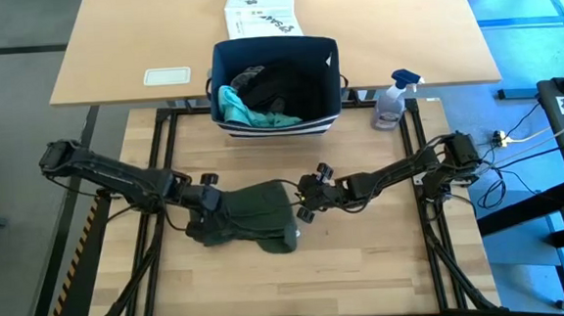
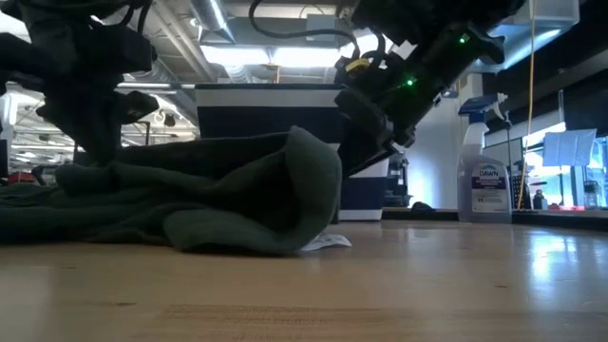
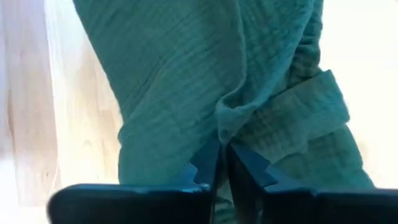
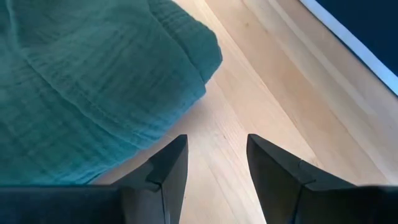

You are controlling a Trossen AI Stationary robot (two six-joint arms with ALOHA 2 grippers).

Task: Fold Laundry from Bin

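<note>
Below the bin (image 1: 275,80), the olive-green garment (image 1: 254,215) lies crumpled on the table (image 1: 367,261). The left gripper (image 3: 222,163) pinches its fabric. The right gripper (image 4: 216,163) stands open just beside the garment, grasping nothing.

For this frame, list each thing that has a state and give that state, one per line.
Olive-green garment: out of the bin, bunched on the table.
Bin: upright, laundry inside.
Teal piece: in the bin.
Left gripper: nearly shut, pinching the olive-green garment.
Right gripper: open, empty, beside the garment.
Spray bottle: upright beside the bin.
</note>
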